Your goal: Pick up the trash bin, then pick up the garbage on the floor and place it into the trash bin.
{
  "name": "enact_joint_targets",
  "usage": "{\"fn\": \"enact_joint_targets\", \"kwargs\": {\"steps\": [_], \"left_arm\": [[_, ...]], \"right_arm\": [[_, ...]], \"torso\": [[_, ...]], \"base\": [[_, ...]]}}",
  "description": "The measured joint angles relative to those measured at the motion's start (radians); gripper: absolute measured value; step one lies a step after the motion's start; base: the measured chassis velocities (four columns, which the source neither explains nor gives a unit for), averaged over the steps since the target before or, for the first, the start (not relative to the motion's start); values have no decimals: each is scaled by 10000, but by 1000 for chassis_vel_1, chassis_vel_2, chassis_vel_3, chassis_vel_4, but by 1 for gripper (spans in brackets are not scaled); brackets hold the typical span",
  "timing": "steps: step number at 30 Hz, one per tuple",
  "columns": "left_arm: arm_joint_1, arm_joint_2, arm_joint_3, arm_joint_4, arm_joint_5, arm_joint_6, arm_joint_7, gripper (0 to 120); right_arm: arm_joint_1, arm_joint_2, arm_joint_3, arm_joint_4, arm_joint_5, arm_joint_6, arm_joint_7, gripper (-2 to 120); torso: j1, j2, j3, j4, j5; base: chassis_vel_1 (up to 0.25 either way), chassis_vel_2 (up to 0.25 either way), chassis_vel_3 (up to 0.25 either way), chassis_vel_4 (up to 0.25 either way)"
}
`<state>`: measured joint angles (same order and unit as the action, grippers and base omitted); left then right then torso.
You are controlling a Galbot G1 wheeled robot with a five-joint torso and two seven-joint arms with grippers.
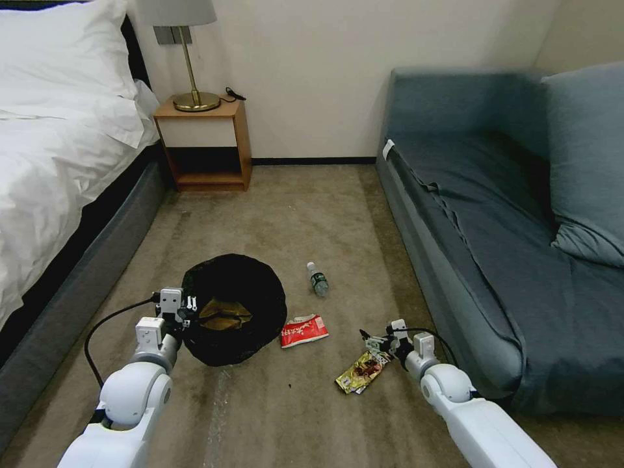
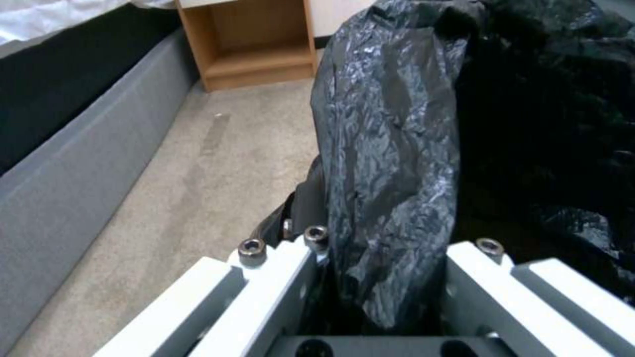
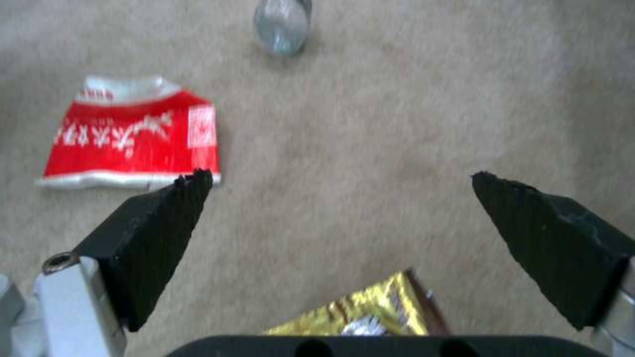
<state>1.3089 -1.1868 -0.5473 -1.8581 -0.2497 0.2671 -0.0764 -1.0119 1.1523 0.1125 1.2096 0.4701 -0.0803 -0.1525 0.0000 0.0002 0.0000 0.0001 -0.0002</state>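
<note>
step: my left gripper (image 2: 380, 277) clamps the trash bin (image 1: 234, 309) rim.
next: i lower my spread right gripper (image 3: 341, 198) onto the gold wrapper (image 1: 359, 373).

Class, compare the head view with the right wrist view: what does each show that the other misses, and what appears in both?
Head view alone: the left tool at the rim of the trash bin, the tan paper bag inside it, the bed, nightstand and sofa.
Right wrist view alone: the wide gap between the right tool's black fingertips.
Both: the red-and-white wrapper, gold wrapper, clear bottle and carpet.
</note>
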Motion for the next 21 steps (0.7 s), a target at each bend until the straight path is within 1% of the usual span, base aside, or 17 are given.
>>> {"fn": "enact_joint_targets", "kwargs": {"steps": [2,8,14,21], "left_arm": [[-16,-4,10,78,-3,-51,27,4],[-13,21,-7,140,-29,-99,49,4],[14,-6,4,178,-23,-132,90,4],[3,17,-4,213,-24,-153,109,4]], "right_arm": [[-136,193,108,-258,-252,136,-11,100],[-383,421,148,-495,-689,284,-8,100],[-375,641,176,-886,-934,443,-12,100],[-53,865,207,-1828,-1264,828,-85,100]], "torso": [[0,0,0,-1,0],[0,0,0,-1,1],[0,0,0,-1,2],[0,-1,0,-1,1]], "base": [[0,0,0,0],[0,0,0,0],[0,0,0,0],[0,0,0,0]]}}
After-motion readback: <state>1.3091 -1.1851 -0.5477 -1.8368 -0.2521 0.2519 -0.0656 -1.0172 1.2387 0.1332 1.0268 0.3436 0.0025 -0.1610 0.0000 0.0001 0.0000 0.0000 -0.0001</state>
